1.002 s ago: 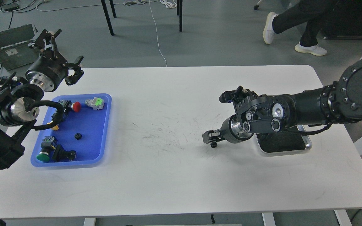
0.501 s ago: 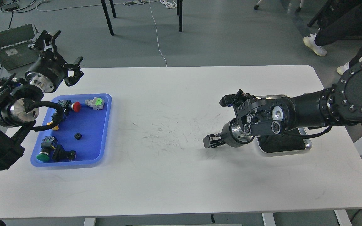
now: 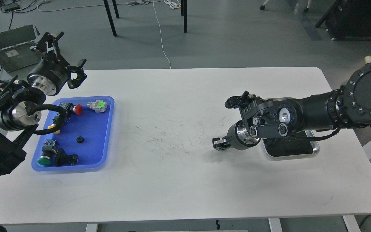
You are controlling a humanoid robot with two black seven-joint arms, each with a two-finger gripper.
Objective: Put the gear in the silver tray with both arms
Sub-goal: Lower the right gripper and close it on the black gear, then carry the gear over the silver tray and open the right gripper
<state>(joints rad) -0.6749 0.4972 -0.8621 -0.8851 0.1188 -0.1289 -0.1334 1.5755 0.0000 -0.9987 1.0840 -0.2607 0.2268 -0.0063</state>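
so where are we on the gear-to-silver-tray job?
Early, by the look of it. Done: nothing visible; what shows of the silver tray under the right arm holds no gear. In hand: nothing clearly. The left gripper is open and empty beyond the blue tray; the right gripper is low over the table, too small to read. Left: the small black gear in the blue tray needs picking, carrying across and placing.

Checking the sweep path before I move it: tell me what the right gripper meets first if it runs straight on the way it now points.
The right gripper points mostly down, low over the white table. Only bare, scuffed tabletop lies ahead; it is the first thing on that line. Height is unclear, so I can't say how far below the fingers it is.
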